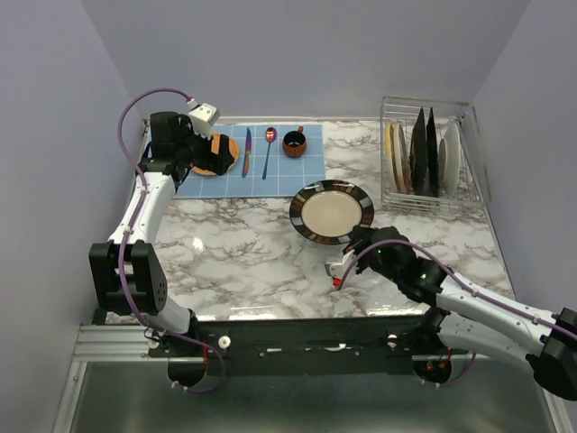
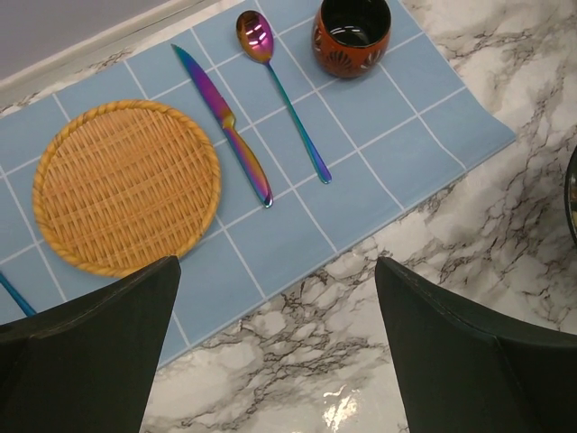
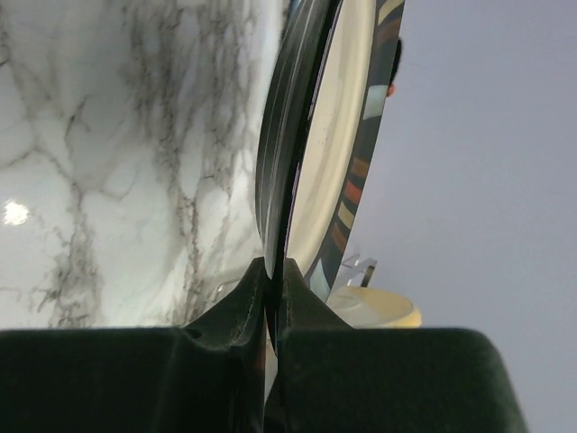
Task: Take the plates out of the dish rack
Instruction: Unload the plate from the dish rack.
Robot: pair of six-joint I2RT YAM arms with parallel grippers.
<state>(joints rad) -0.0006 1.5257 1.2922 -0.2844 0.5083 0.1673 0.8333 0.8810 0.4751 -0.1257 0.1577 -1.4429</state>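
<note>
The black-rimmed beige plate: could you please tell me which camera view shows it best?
The top external view: it shows the whole face of the plate, with the right gripper shut on its near edge. The right wrist view shows it only edge-on; the left wrist view, at most a dark sliver.

Table [image 1: 243, 262] lies free nearside (placemat [image 1: 311, 176], dish rack [image 1: 433, 204] crowd the back).

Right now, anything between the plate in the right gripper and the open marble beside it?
Nothing visible: the right gripper pinches the black-rimmed plate at its near rim, with bare marble table left of it; the placemat lies just behind.
</note>
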